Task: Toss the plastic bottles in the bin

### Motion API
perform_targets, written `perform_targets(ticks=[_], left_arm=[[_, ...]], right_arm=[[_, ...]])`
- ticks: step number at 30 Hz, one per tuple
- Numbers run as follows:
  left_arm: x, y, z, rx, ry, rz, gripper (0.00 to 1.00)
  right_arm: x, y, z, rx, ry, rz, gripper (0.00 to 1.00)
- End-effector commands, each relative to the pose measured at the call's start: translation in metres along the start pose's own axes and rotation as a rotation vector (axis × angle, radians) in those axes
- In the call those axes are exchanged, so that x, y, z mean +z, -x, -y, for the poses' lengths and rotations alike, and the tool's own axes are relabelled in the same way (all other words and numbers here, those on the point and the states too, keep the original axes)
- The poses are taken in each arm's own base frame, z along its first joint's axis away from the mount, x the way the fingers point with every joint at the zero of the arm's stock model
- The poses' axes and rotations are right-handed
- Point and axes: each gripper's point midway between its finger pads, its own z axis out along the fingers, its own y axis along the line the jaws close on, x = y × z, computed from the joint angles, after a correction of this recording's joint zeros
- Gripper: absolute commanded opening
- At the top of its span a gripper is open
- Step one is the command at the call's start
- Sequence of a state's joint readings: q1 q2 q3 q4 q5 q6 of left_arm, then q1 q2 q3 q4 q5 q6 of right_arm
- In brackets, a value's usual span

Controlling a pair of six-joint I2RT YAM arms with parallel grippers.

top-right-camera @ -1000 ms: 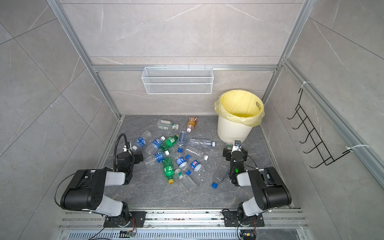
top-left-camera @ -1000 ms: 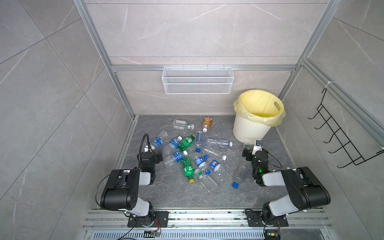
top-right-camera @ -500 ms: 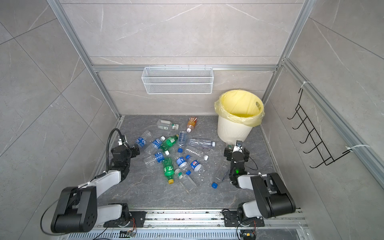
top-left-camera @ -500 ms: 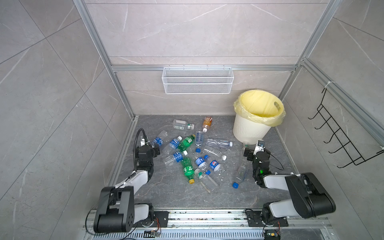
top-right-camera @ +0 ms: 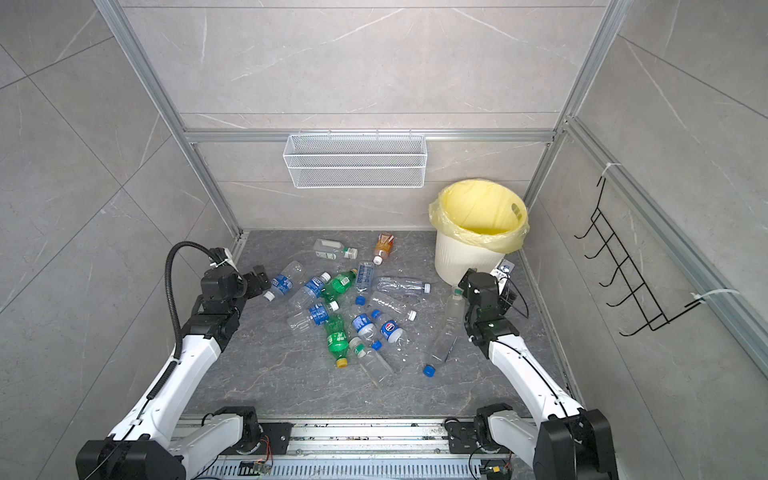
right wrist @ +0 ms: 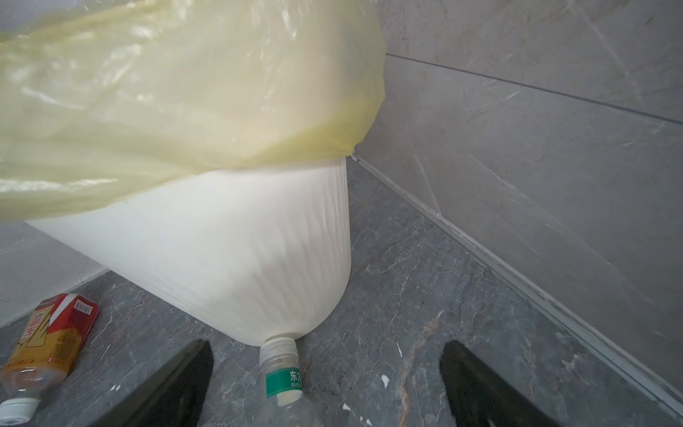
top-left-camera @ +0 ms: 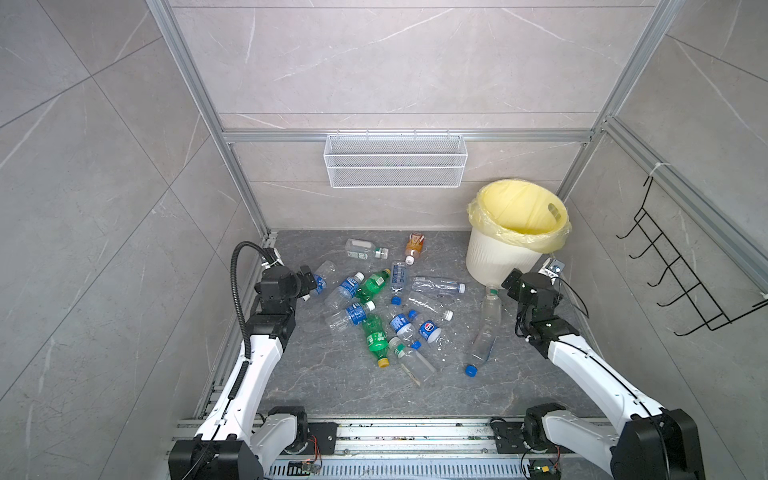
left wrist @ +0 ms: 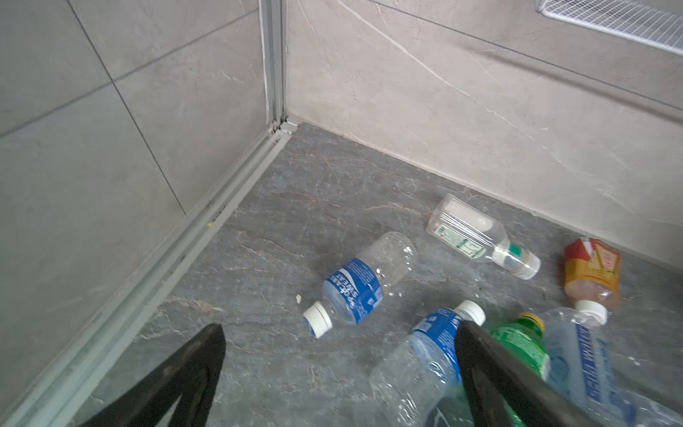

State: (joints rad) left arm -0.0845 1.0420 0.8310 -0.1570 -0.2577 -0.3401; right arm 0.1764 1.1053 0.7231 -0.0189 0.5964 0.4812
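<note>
- The left fingers (left wrist: 199,362), black and tapered, stand apart and empty, raised well clear of a crinkled clear blue-labelled bottle (left wrist: 354,284) with a white cap.
- The plastic bottles (top-left-camera: 353,313) lie scattered on the grey veined stone floor (top-left-camera: 332,386), all outside the bin (top-left-camera: 494,257).
- The bin, round, cream and ribbed, with a glossy yellow bag (top-left-camera: 519,208), stands in the far right corner.
- The right fingers (right wrist: 177,380) stand apart and empty, well above a clear green-banded bottle (right wrist: 282,380) just beside the bin's base.

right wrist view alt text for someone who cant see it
A cream ribbed bin with a yellow bag stands close on a grey floor. A clear bottle lies well below the open jaws, cap toward the bin; an orange-labelled bottle lies nearby.
</note>
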Motion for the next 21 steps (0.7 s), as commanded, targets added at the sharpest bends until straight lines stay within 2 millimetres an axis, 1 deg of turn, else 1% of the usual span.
perform_targets(ticks=[1,2,4,5,7,10,15,19,21], left_arm=[[-0.015,-0.021,0.023,-0.043,-0.032,-0.100,1.00],[-0.017,-0.023,0.034,-0.027,-0.050,-0.106,1.00],[-0.024,-0.030,0.067,0.048,-0.109,-0.134,1.00],[-0.027,-0.033,0.079,0.079,-0.123,-0.150,1.00],[-0.031,-0.047,0.106,0.126,-0.163,-0.207,1.00],[-0.036,-0.065,0.133,0.165,-0.201,-0.281,1.00],[-0.051,-0.088,0.180,0.252,-0.290,-0.310,1.00],[-0.062,-0.104,0.215,0.273,-0.383,-0.319,1.00],[-0.064,-0.110,0.228,0.279,-0.413,-0.321,1.00]], right_arm=[[-0.011,-0.045,0.024,-0.030,-0.102,-0.242,1.00],[-0.013,-0.050,0.023,-0.023,-0.092,-0.276,1.00],[-0.018,-0.062,0.021,-0.023,-0.069,-0.338,1.00],[-0.019,-0.068,0.020,-0.023,-0.059,-0.365,1.00],[-0.022,-0.084,0.015,-0.034,-0.019,-0.435,0.98],[-0.025,-0.104,0.005,-0.048,0.045,-0.527,0.97],[-0.024,-0.123,-0.003,-0.070,0.068,-0.625,0.96],[-0.013,-0.136,-0.005,-0.093,0.053,-0.655,0.94],[-0.007,-0.142,-0.007,-0.112,0.048,-0.667,0.92]])
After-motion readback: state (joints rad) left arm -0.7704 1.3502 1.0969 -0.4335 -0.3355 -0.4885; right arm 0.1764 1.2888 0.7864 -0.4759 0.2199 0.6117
